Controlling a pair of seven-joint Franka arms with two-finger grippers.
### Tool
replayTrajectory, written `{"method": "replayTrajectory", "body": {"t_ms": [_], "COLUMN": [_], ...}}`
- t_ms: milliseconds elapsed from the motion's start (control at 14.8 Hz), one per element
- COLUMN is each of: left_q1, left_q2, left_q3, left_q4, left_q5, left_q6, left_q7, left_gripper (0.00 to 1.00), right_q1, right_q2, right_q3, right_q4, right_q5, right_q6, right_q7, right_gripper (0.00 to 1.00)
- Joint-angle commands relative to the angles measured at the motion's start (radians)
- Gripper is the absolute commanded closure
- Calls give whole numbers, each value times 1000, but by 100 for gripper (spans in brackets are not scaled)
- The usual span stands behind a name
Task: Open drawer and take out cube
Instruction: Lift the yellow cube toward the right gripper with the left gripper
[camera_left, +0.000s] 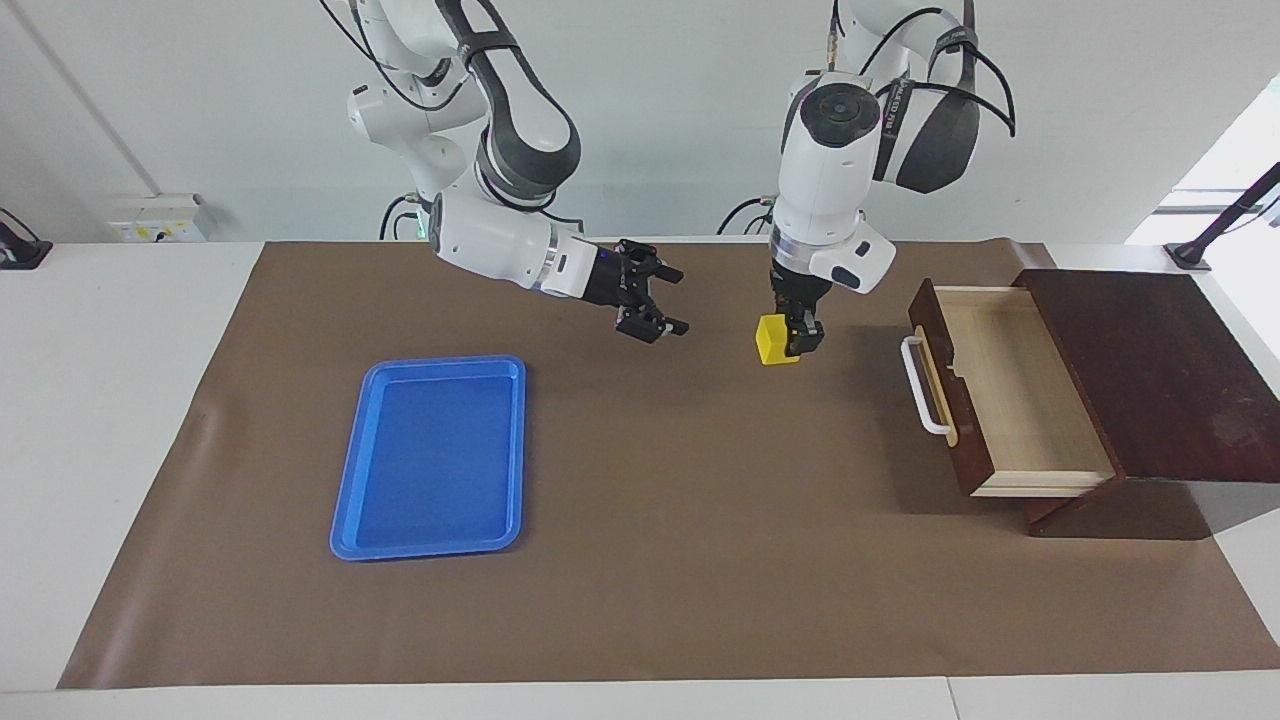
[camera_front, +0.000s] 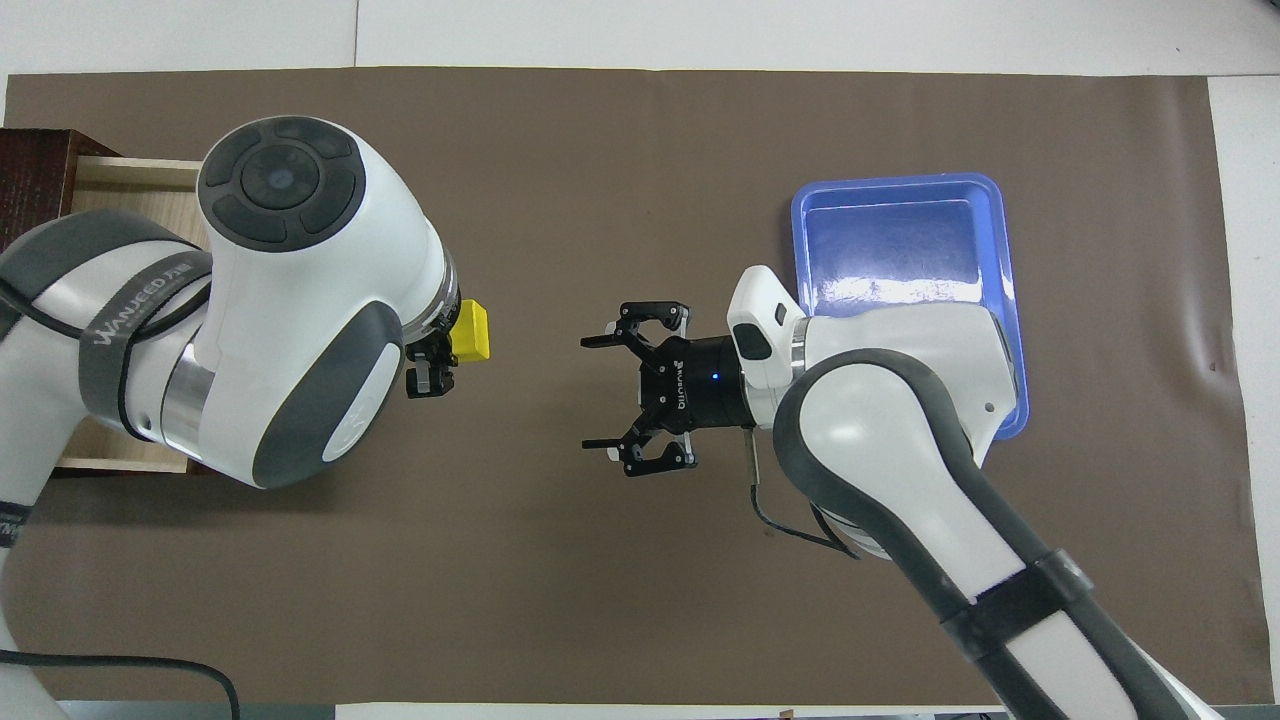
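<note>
The drawer (camera_left: 1010, 400) of the dark brown wooden box (camera_left: 1150, 370) stands pulled out toward the middle of the table. Its white bar handle (camera_left: 925, 385) faces the grippers, and its pale wood interior shows nothing inside. My left gripper (camera_left: 792, 343) is shut on the small yellow cube (camera_left: 774, 340) and holds it over the brown mat in front of the drawer. The cube (camera_front: 471, 332) and the left gripper (camera_front: 440, 352) also show in the overhead view. My right gripper (camera_left: 680, 300) is open and empty, hovering over the middle of the mat with its fingers pointing toward the cube; it also shows in the overhead view (camera_front: 592, 393).
A blue plastic tray (camera_left: 430, 455) lies on the mat toward the right arm's end of the table; it also shows in the overhead view (camera_front: 900, 240). The brown mat (camera_left: 700, 560) covers most of the white table. The left arm hides much of the drawer (camera_front: 130, 190) from above.
</note>
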Motion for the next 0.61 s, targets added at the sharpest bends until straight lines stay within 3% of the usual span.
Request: {"method": "replayTrajectory", "body": {"t_ms": [0, 271, 542], "left_q1": [-5, -6, -14], "left_q2": [-43, -43, -60], "left_q3": [5, -2, -9], "left_q4": [-55, -57, -80], "left_q5": [-45, -79, -79], "left_q6": [25, 32, 38], "left_q7": [-15, -27, -35], "left_gripper": [100, 100, 100], "right_q1": [15, 57, 64], "right_q2": [1, 44, 58], "right_q3": [-1, -1, -1], "right_q4": [-37, -36, 3], "right_q5": [27, 115, 113], "right_q6": [18, 33, 42], "right_q7": [-62, -166, -168], "right_gripper": [0, 0, 0]}}
